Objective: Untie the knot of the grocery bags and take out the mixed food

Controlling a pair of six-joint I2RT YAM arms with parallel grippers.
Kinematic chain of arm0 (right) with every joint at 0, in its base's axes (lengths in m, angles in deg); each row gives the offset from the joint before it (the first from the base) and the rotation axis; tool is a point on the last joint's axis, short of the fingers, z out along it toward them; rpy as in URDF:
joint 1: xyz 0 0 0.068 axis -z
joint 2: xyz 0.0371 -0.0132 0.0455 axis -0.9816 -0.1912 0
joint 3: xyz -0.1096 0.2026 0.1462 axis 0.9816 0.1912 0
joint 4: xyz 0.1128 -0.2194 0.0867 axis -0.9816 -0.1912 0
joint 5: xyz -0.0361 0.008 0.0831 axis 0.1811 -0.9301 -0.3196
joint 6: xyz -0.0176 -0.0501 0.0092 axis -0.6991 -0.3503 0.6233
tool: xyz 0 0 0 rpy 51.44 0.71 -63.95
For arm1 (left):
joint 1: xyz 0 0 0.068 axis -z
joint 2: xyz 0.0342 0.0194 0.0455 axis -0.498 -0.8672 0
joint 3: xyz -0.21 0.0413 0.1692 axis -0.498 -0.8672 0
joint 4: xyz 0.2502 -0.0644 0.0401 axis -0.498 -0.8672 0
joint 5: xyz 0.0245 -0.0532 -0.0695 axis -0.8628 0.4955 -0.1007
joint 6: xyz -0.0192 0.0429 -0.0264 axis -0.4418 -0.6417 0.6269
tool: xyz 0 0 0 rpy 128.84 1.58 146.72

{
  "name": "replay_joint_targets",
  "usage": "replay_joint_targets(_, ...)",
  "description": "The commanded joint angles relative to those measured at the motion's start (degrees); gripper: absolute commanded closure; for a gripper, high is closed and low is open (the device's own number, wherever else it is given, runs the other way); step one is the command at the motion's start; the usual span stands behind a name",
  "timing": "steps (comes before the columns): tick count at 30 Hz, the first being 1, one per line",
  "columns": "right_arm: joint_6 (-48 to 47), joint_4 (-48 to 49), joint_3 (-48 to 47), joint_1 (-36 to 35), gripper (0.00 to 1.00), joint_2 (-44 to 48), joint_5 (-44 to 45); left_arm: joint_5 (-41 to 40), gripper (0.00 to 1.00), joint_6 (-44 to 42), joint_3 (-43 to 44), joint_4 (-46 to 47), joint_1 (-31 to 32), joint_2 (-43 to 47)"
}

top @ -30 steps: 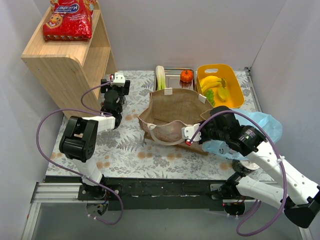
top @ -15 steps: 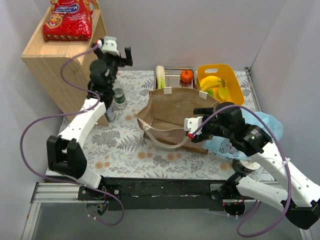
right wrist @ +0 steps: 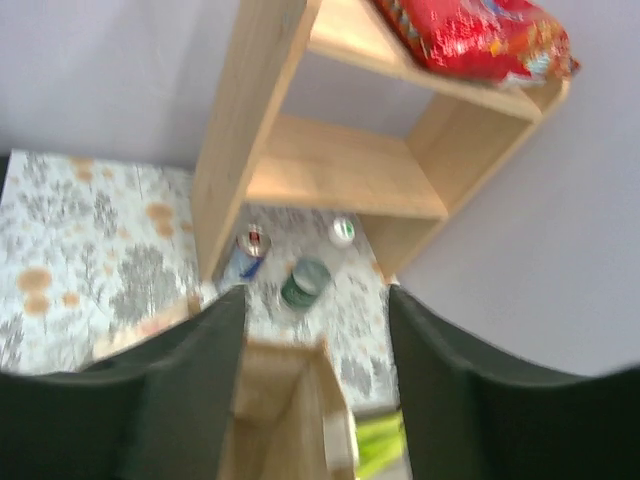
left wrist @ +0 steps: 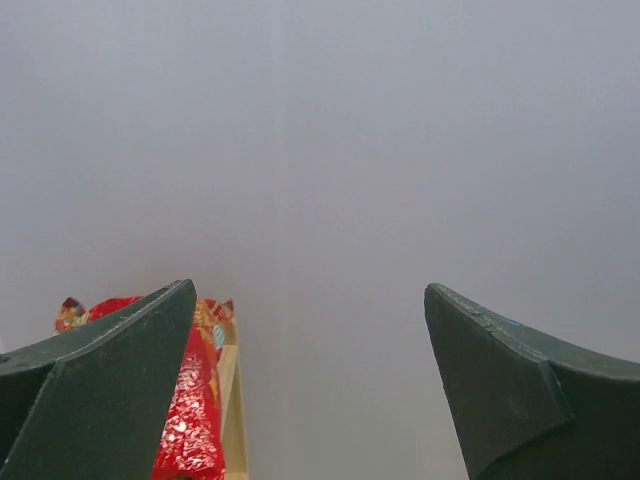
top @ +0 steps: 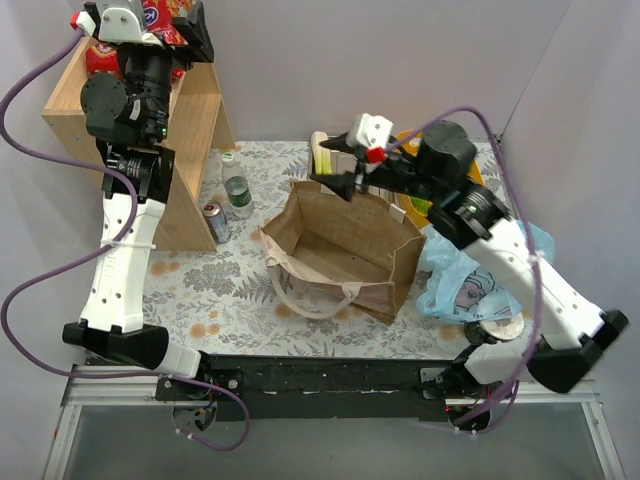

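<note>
The left hand [top: 190, 33] is raised high beside the top of the wooden shelf [top: 190, 120]. Its fingers are spread wide, with nothing between them and nothing touching them. Just below it, on the shelf's top board, lies the red crisp packet [left wrist: 190, 410].

The right hand [top: 335, 172] hovers over the rear rim of the brown paper bag [top: 340, 245]. Its fingers are also spread apart and empty. The right wrist view is blurred but shows only open space between the fingers. Just behind this hand a pale-green leek [top: 320, 150] lies at the back of the desk [top: 230, 290].

The paper bag stands open in the middle of the desk, and the part of its inside that shows looks bare. A clear bottle [top: 237, 190] and a small can [top: 215, 220] stand on the desk at the foot of the shelf, well apart from the bag.

The light-blue plastic bag [top: 470, 290] lies crumpled to the right of the paper bag, partly under the right arm. Its knot cannot be made out, so whether it is undone is unclear.

The paper bag seems emptied. The plastic bag probably remains to be dealt with.
</note>
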Motion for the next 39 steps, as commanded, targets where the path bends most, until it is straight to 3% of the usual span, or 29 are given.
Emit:
replay_joint_targets(1, 16.72, 16.44, -4.76, -5.47, 0.55, -11.49, -3.21, -8.69, 0.02, -1.56, -0.02, 2.06, -0.74, -1.28)
replay_joint_targets(3, 19.72, 19.53, -8.78, -8.29, 0.68, -18.96, -1.72, -9.06, 0.02, -1.74, 2.69, 2.33, -0.65, -1.89)
replay_joint_targets(4, 20.68, 19.53, -10.82, -10.65, 0.83, -24.47, 0.20, -9.14, 0.02, -2.00, 3.66, 2.07, -0.74, -2.42)
replay_joint_targets(6, 26.20, 19.10, -15.46, -12.43, 0.99, -29.60, 3.63, -9.76, 0.02, -1.92, 5.69, 1.63, -0.74, -2.42)
replay_joint_targets(16, 38.79, 10.48, -20.86, -17.88, 0.99, -47.89, 32.89, -9.06, 0.02, -2.88, 1.48, 1.01, -3.02, 5.13)
replay_joint_targets(25, 36.69, 11.18, -24.28, -14.46, 0.99, -58.61, 35.47, -8.97, 0.02, -4.38, -2.83, 1.71, -3.82, 9.53)
replay_joint_targets(39, 30.89, 21.46, -31.14, -13.93, 0.99, -70.22, 39.69, -9.94, 0.02, -5.43, -10.47, 3.03, -4.34, 10.14)
